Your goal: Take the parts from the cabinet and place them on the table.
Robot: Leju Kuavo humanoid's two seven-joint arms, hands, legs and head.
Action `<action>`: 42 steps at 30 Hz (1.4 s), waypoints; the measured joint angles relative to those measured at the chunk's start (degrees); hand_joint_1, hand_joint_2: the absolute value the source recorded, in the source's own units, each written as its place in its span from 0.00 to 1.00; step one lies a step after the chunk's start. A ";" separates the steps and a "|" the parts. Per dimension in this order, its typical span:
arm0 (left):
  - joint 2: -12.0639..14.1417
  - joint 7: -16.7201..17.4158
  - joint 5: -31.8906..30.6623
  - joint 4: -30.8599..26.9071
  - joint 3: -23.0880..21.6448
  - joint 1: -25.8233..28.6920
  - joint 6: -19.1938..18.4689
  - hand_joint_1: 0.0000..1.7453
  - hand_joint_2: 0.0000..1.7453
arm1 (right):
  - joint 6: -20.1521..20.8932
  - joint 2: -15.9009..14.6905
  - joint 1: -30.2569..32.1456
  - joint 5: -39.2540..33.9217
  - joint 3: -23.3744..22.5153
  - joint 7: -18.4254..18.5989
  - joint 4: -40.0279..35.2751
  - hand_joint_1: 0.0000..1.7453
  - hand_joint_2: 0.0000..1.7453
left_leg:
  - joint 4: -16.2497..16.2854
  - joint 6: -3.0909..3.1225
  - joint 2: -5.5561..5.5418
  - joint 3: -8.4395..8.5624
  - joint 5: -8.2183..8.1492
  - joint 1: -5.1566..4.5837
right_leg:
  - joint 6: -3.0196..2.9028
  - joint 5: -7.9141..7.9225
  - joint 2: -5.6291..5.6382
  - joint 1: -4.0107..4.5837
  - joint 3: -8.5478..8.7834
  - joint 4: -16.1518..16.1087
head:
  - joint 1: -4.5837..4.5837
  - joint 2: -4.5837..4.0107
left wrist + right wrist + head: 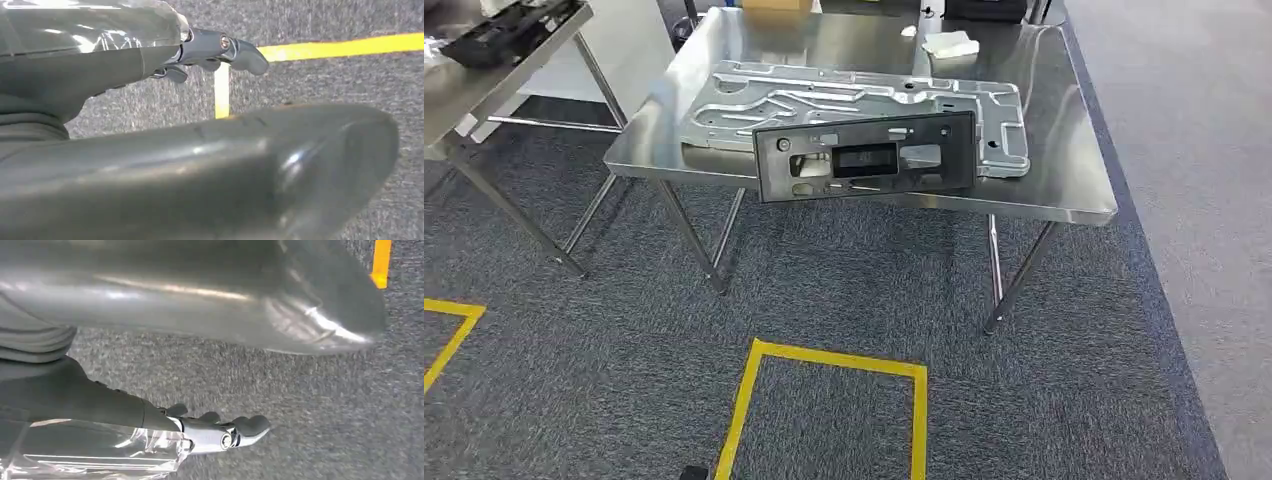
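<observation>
Both your hands, left (210, 52) and right (220, 432), hung empty with fingers apart over carpet (824, 290); black panel (865, 157) lay on the metal plate (844, 100) atop the table (1064, 180) well ahead

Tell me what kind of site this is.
Likely a factory or assembly test area: stainless steel table holding a stamped metal plate and a black plastic panel, grey carpet marked with yellow floor tape.
</observation>
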 joint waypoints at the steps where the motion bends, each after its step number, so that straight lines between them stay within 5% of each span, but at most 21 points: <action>1: -0.02 0.17 -0.02 0.00 -0.02 -0.08 0.02 0.00 0.00 | -0.11 0.02 0.02 0.04 0.00 0.07 0.04 0.00 0.00 | -0.19 -0.09 -0.07 -0.15 0.42 0.03 | 0.18 -2.53 0.27 -0.21 -1.44 3.44 | 0.00 0.02; 3: -0.17 0.70 -0.02 0.00 -0.04 0.02 0.09 0.00 0.00 | -0.17 0.00 0.08 0.24 0.00 0.20 0.15 0.00 0.00 | 0.05 -0.40 -0.48 -0.79 0.60 0.19 | 0.95 -7.09 0.38 -1.02 -4.99 12.32 | 0.00 0.02; 4: -0.20 0.85 -0.02 0.00 -0.04 0.11 0.15 0.00 0.00 | -0.22 0.00 0.17 0.31 0.00 0.22 0.17 0.00 0.00 | 0.35 -0.70 -0.79 -1.15 0.64 0.37 | 1.40 -7.64 0.37 -1.49 -5.78 14.48 | 0.00 0.02; 6: -0.24 1.09 -0.02 0.00 -0.07 0.14 0.33 0.00 0.00 | -0.18 0.00 0.43 0.41 0.00 0.24 0.33 0.00 0.00 | 1.63 -1.63 -1.02 -2.17 0.40 1.24 | 2.67 -4.81 0.36 -2.53 -3.24 10.57 | 0.00 0.02; 8: -0.24 1.55 -0.02 0.00 -0.07 0.16 0.52 0.00 0.00 | -0.09 0.02 0.30 0.72 -0.04 0.22 0.37 0.00 0.00 | 4.39 -3.23 -1.31 -3.65 -0.57 2.10 | 4.69 -1.11 0.41 -4.13 2.54 0.57 | 0.02 0.02; 9: 0.05 1.71 -0.02 0.04 -0.09 0.19 0.66 0.00 0.00 | 0.05 0.24 0.11 0.96 -0.04 0.31 0.44 0.00 0.00 | 5.51 -4.05 -1.49 -4.38 -1.11 1.83 | 4.64 -2.52 0.83 -3.62 1.79 1.31 | 0.00 0.04; 10: 0.15 1.88 -0.04 0.07 -0.15 0.17 0.83 0.00 0.00 | 0.24 0.44 0.12 1.05 -0.04 0.37 0.50 0.00 0.00 | 6.59 -4.63 -1.42 -4.93 -1.70 1.72 | 2.55 -2.10 1.26 -3.76 1.45 1.47 | -0.09 0.00; 11: 0.15 1.95 -0.04 0.07 -0.24 0.14 0.98 0.00 0.00 | 0.35 0.44 0.26 1.09 -0.04 0.37 0.52 0.00 0.00 | 6.41 -4.74 -1.37 -4.82 -1.62 1.79 | 2.02 -2.16 1.07 -3.67 1.27 1.75 | -0.20 0.02; 16: 0.22 2.10 -0.04 0.07 -0.87 0.10 1.18 0.00 0.00 | 0.07 0.68 0.28 1.94 -0.04 0.33 0.57 0.00 0.00 | 5.27 -3.68 -1.25 -4.57 -2.17 1.86 | 0.75 -1.53 0.92 -3.60 0.82 1.70 | -0.22 0.02; 19: 0.22 1.95 -0.04 0.07 -1.05 0.11 1.16 0.00 0.00 | -0.44 0.81 0.30 2.14 -0.04 0.28 0.59 0.00 0.00 | 4.95 -2.36 -1.25 -4.67 -0.10 1.85 | 0.47 -1.47 0.91 -3.29 0.79 1.73 | -0.22 0.02; 24: -0.02 1.66 -0.04 0.07 -1.22 0.04 0.98 0.00 0.00 | 0.33 0.81 0.27 2.19 -0.04 0.46 0.61 0.00 0.00 | 4.66 -5.96 -1.26 -4.46 -0.08 2.27 | 0.39 -1.52 0.91 -2.98 0.60 1.81 | -0.22 0.02; 27: -0.17 1.49 -0.04 0.07 -1.27 0.01 0.90 0.00 0.00 | 0.22 0.81 0.22 3.80 -0.04 1.50 0.61 0.00 0.00 | 4.89 -6.11 -1.26 -4.67 -0.21 2.18 | 0.48 -1.49 0.91 -2.91 0.59 1.66 | -0.22 0.02; 28: -0.11 1.46 -0.06 0.09 -1.29 -0.05 0.87 0.00 0.00 | 0.09 0.89 0.21 4.45 0.09 2.01 0.61 0.00 0.00 | 5.44 -5.99 -1.21 -5.06 -0.50 2.38 | 0.88 -1.29 0.95 -4.17 0.73 1.08 | -0.22 0.02; 30: 0.07 1.42 -0.15 0.07 -1.40 -0.10 0.83 0.00 0.00 | -0.28 1.07 0.11 5.07 0.37 2.69 0.63 0.00 0.00 | 4.02 -4.84 -1.21 -4.39 -0.03 1.26 | 2.08 -0.63 0.32 -4.16 1.91 -0.59 | -0.24 0.02; 31: -0.28 1.44 -0.17 0.04 -1.46 -0.06 0.81 0.00 0.00 | -0.39 0.92 0.32 5.11 0.39 2.93 0.63 0.00 0.00 | 0.02 -3.38 -1.40 -2.08 1.78 2.21 | 2.03 -0.59 0.11 -3.83 3.37 -0.97 | -0.26 0.04; 33: -0.44 1.55 -0.22 0.04 -1.51 -0.26 0.66 0.00 0.00 | -0.39 0.83 0.44 5.05 0.42 3.46 0.70 0.00 0.00 | -2.17 -2.18 -1.60 -0.69 2.69 2.10 | 1.74 -4.63 0.19 -3.25 1.90 3.13 | -0.11 0.00; 36: -0.44 1.94 -0.22 0.04 -1.53 -0.19 0.50 0.00 0.00 | -0.17 0.65 0.56 4.90 0.42 4.20 0.90 0.00 0.00 | -1.33 -2.90 -2.45 -2.07 2.77 2.04 | 2.07 -9.71 0.25 -3.24 -1.50 11.43 | -0.07 0.02; 38: -0.46 2.16 -0.22 0.04 -1.53 -0.01 0.50 0.00 0.00 | 0.02 0.55 0.93 4.90 0.42 4.55 0.96 0.00 0.00 | 0.43 -3.47 -3.42 -3.52 2.51 2.27 | 2.47 -7.10 0.27 -3.36 0.77 7.83 | -0.09 0.02; 40: -0.50 2.45 -0.22 0.04 -1.55 0.05 0.48 0.00 0.00 | 0.28 0.41 1.20 5.00 0.42 4.87 1.05 0.00 0.00 | 3.48 -4.63 -4.54 -5.52 1.71 2.96 | 2.97 -3.78 1.61 -3.88 5.48 -1.62 | -0.07 0.02; 41: -0.29 2.58 -0.22 0.11 -1.55 0.14 0.57 0.00 0.00 | 0.53 0.56 1.40 5.11 0.42 5.03 1.23 0.00 0.00 | 3.80 -5.15 -4.88 -5.81 1.53 2.81 | 2.59 -4.73 4.25 -3.48 4.69 1.11 | -0.07 0.04; 42: -0.20 2.62 -0.22 0.13 -1.55 0.03 0.72 0.00 0.00 | 0.70 0.63 1.56 5.22 0.42 5.01 1.38 0.00 0.00 | 5.42 -5.81 -5.39 -6.49 0.86 2.39 | 1.63 -4.53 4.98 -3.45 4.34 0.44 | 0.09 0.00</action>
